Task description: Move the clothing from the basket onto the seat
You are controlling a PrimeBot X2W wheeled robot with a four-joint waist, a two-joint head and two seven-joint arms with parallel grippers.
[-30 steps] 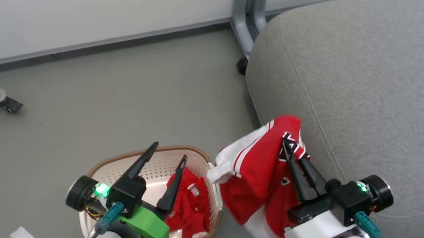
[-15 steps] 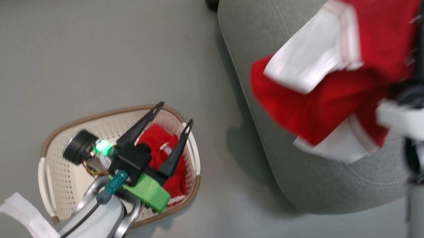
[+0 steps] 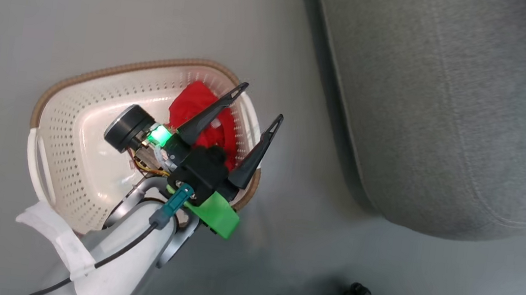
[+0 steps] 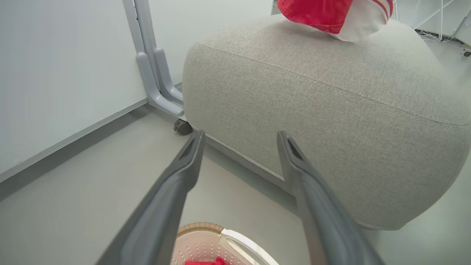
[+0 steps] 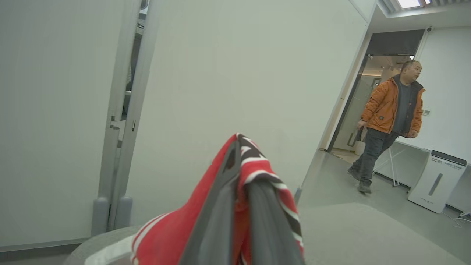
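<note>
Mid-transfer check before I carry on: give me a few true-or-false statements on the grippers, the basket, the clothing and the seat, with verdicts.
1. The left gripper is open and holds nothing. True.
2. The basket is empty. False: a red garment lies in it.
3. The right gripper is shut on the jersey. True.
4. The basket stands on the seat. False: it stands on the floor beside the seat.
5. A person in an orange jacket is near the doorway. True.
</note>
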